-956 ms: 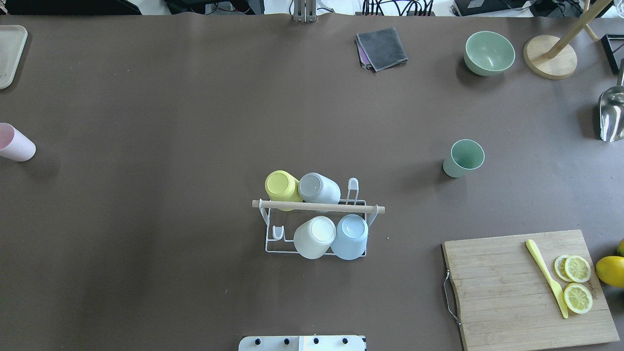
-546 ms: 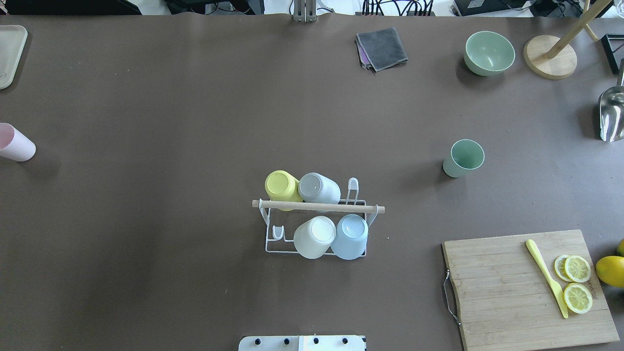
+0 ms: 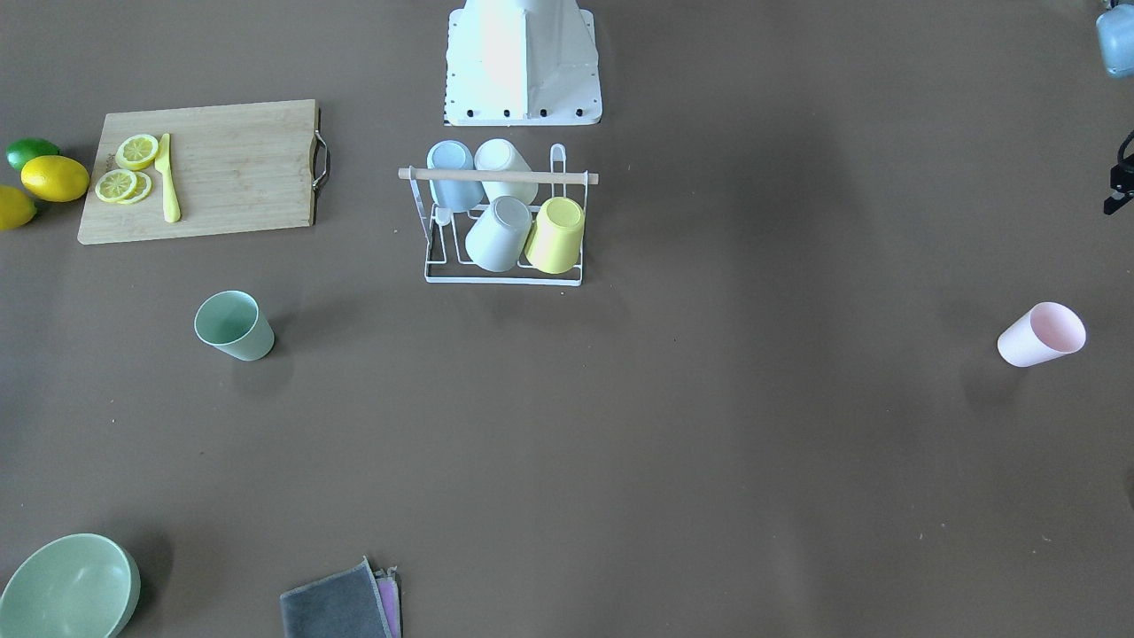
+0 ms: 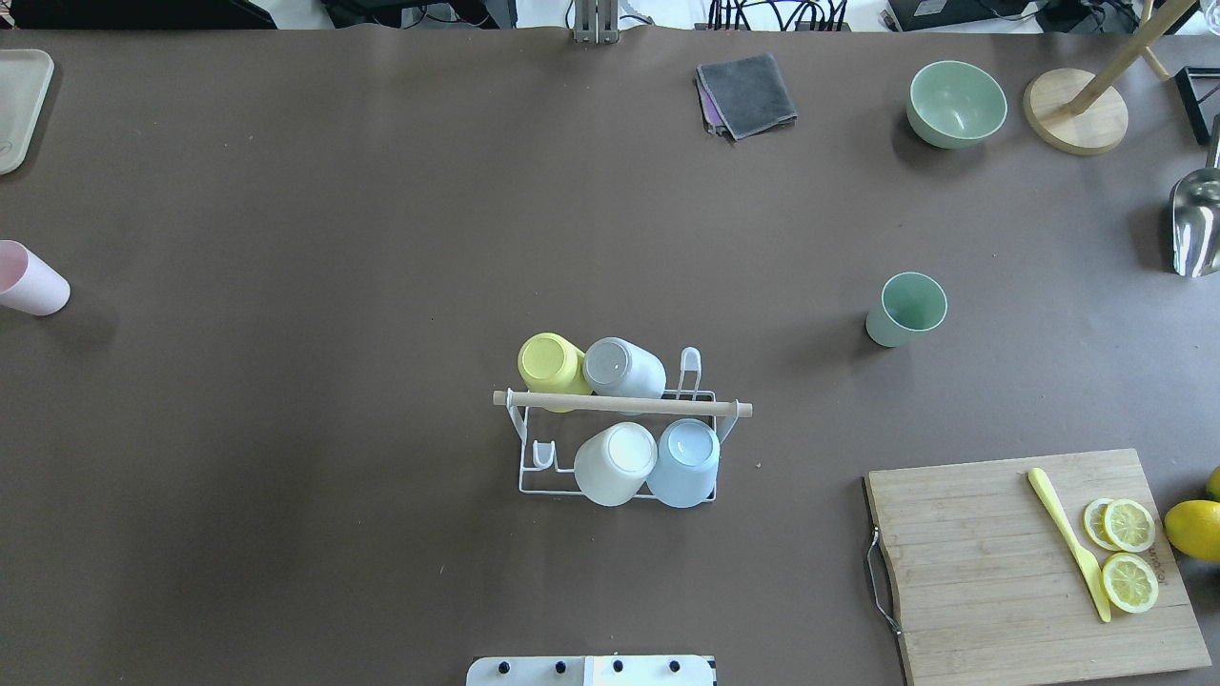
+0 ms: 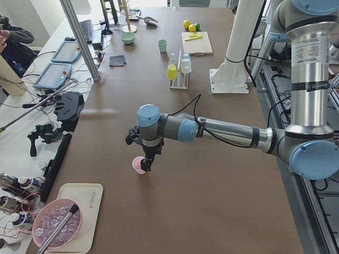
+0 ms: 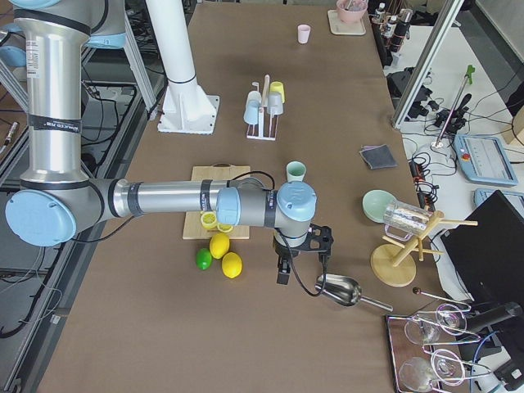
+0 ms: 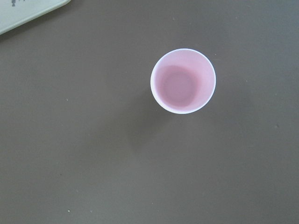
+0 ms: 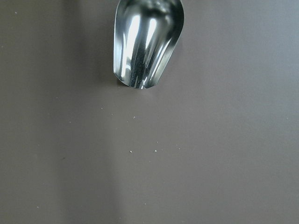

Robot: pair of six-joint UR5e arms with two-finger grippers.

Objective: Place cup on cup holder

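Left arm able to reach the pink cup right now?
Probably yes: the left gripper hangs close by the pink cup, which stands upright, apart from other things; nothing visibly blocks the way.

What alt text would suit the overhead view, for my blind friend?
A wire cup holder at the centre of a brown table carries four upturned cups. A green cup stands to its right, a pink cup at the left edge.

Brown table [image 4: 286, 524] with cup holder [image 4: 620, 405], pink cup [image 4: 33, 283], green cup [image 4: 904, 310], cutting board [image 4: 982, 562]
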